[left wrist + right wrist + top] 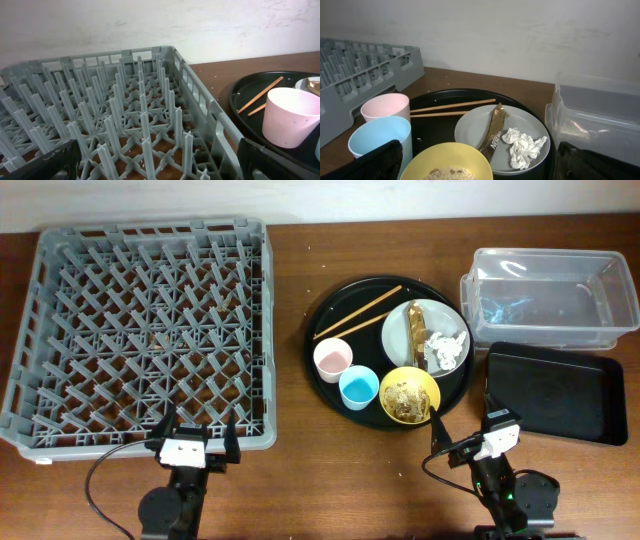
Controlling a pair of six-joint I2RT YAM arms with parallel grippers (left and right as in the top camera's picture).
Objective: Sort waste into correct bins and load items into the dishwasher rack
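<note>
The grey dishwasher rack [140, 330] fills the left of the table and holds nothing. The round black tray [330, 395] carries the white plate [398, 330] with the golden-brown wrapper [416, 330] and crumpled tissue [444, 348], the yellow bowl [409, 395] with food scraps, the pink cup [332, 360], the blue cup [358, 388] and two chopsticks [357, 312]. The clear tub [548, 298] and the black tray bin [550, 390] lie at the right. My left gripper [192, 442] is open at the rack's near edge. My right gripper [462, 438] is open, just short of the bowl [451, 162].
In the right wrist view the plate [470, 132], wrapper [495, 131], tissue [524, 147], pink cup [385, 107], blue cup [381, 140] and chopsticks [452, 110] lie ahead. In the left wrist view the rack [120, 115] lies ahead, the pink cup [290, 117] to the right.
</note>
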